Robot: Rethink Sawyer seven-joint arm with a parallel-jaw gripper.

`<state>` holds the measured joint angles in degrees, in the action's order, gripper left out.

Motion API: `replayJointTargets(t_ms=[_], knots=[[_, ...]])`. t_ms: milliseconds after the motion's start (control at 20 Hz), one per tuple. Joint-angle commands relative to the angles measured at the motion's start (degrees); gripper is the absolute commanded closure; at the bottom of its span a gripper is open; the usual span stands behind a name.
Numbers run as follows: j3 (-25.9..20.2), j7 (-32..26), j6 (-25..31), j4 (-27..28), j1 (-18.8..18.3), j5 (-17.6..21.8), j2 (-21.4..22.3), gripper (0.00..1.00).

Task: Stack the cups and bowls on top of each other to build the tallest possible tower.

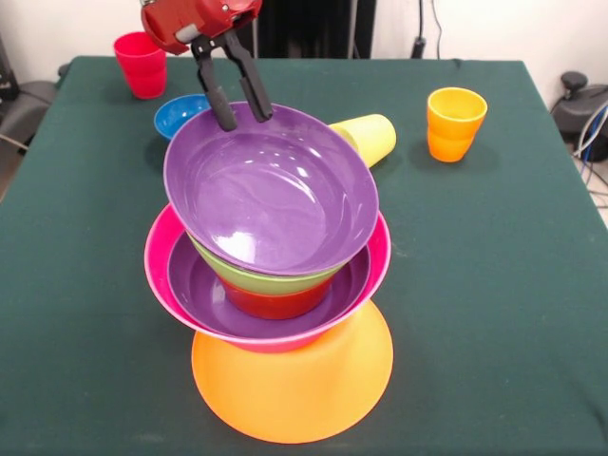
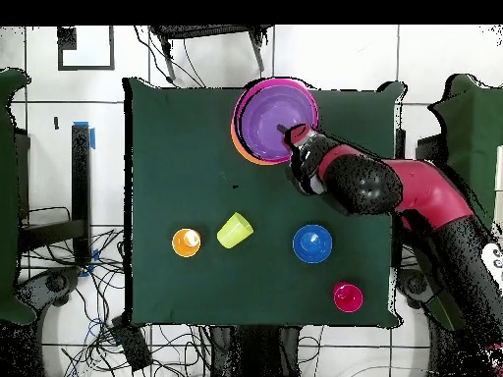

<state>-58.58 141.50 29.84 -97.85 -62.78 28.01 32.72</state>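
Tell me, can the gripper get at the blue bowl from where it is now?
Probably yes. The blue bowl sits open on the table behind the tower, uncovered, and the open gripper hangs well in front of it over the top purple bowl.

The top purple bowl [image 1: 271,190] is covering most of the lime green bowl [image 1: 256,277] and the small red-orange bowl [image 1: 275,304], leaving only slivers showing. It is also hiding part of the blue bowl [image 1: 180,114] at ten o'clock and the yellow cup [image 1: 370,138] at one o'clock. The arm [image 1: 195,21] is being cropped by the top edge. Overhead, the arm is masking the gripper [image 2: 295,137], and the bowls are blocking most of the orange bowl [image 2: 236,145].
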Motion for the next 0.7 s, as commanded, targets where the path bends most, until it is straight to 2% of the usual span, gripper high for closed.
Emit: replayJointTargets(t_ms=[50,700], knots=[[3.5,-8.5,-0.9,-1.1,2.5,4.4,-2.1,0.0],[3.9,-10.4,-0.5,-0.6,1.5,5.8,-4.9,0.0]])
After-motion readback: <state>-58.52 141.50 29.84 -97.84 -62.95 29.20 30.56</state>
